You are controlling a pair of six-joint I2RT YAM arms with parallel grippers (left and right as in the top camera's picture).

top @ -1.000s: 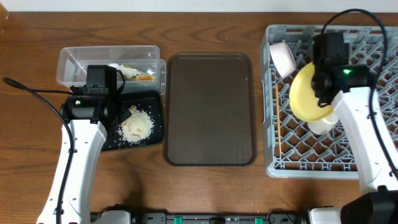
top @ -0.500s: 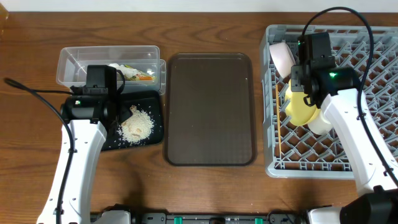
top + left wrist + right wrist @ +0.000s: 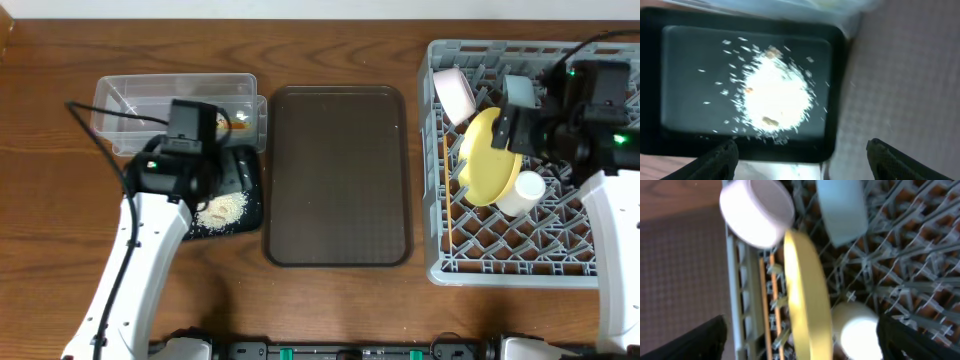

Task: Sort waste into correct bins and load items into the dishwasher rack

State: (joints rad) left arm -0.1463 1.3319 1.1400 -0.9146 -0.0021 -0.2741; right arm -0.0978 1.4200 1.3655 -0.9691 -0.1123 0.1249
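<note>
Both pairs of jaws stand wide with nothing gripped, so the next move turns on how the yellow plate (image 3: 805, 290) lies to the right gripper (image 3: 812, 340). In the right wrist view the plate shows edge-on, a thin band running from top to bottom. One finger sits out at each lower corner of the picture, clear of either face. The jaws therefore straddle the plate's thickness, with its plane square to the line between the fingers. Seen from overhead, the plate leans on edge among the pegs in the left part of the dishwasher rack (image 3: 520, 272). The white bowl (image 3: 757, 212) and the light blue bowl (image 3: 840, 210) lie just beyond its far rim, and the white cup (image 3: 857, 335) sits just beside its near rim. The chopsticks (image 3: 767, 305) lie along the rack's wall, parallel to the plate's edge. The right arm is plainly the nearer one. The left gripper (image 3: 807, 157) is well apart, across the brown serving tray (image 3: 338, 175) on the bench (image 3: 330, 50). It hovers over the black tray (image 3: 690, 75), with the rice (image 3: 772, 97) heaped ahead of its jaws. The wrapper scrap (image 3: 237, 120) lies in the clear tub (image 3: 130, 100) just behind, partly hidden by the arm. With the plate apparently racked, I judge that a straight retreat along the plate's plane is the safe exit. A sideways swing would risk tipping the plate onto the cup.
</note>
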